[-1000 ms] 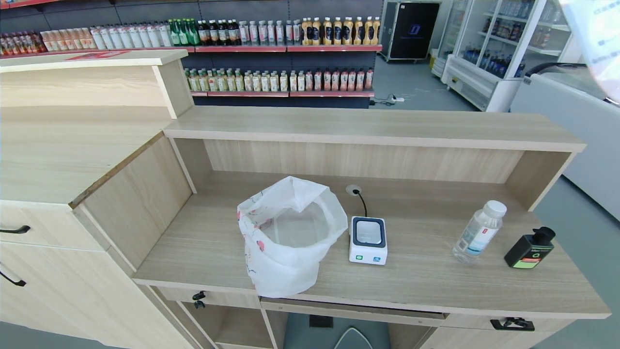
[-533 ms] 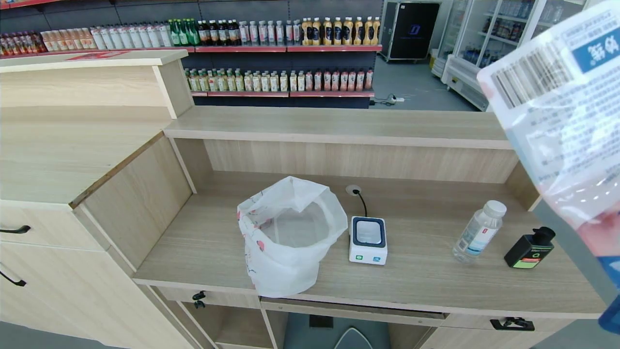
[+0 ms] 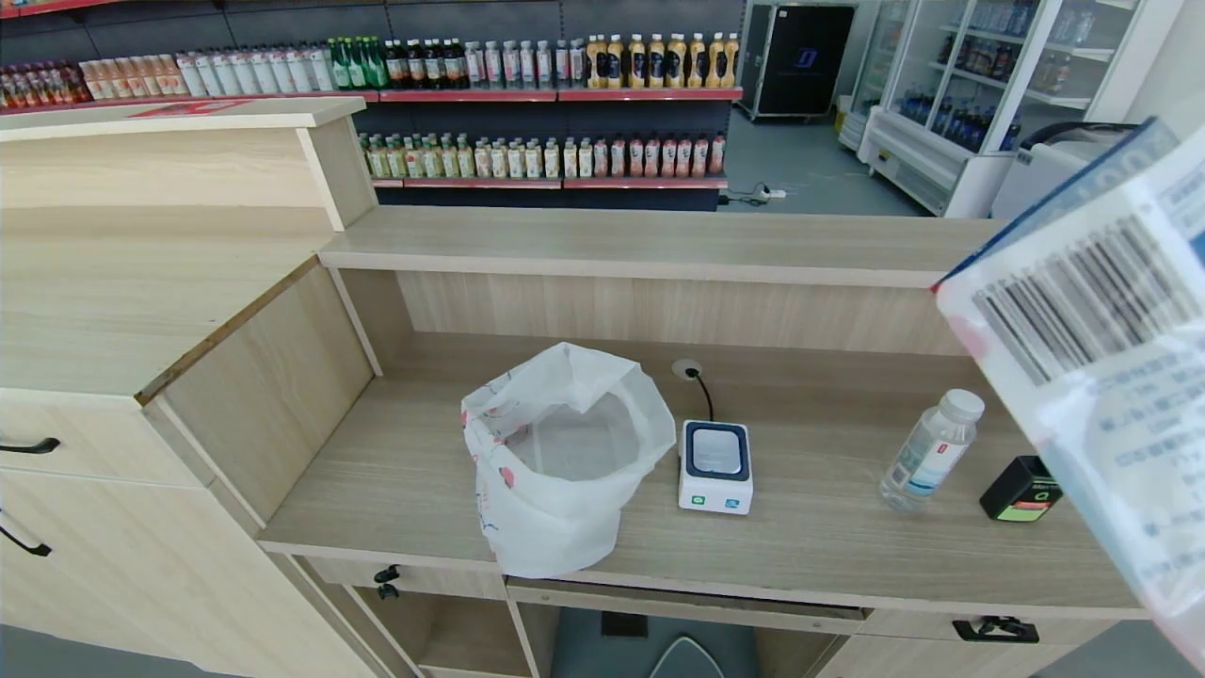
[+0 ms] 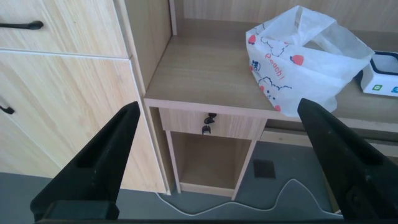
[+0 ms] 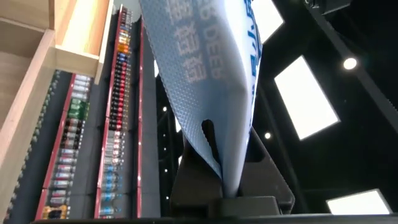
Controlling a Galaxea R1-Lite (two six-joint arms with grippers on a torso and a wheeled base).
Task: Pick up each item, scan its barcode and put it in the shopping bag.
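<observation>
Right gripper (image 5: 214, 163) pinches the thin edge of the blue-white packet (image 3: 1097, 395), held high at right, well apart from scanner (image 3: 715, 466) and shopping bag (image 3: 555, 452), left gripper (image 4: 217, 106) spread, empty, so floppy packet may slip or barcode (image 3: 1083, 301) miss the scanner.

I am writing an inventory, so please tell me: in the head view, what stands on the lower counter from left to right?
In order: shopping bag → scanner → clear water bottle → dark bottle. The packet in front covers part of the dark bottle.
</observation>
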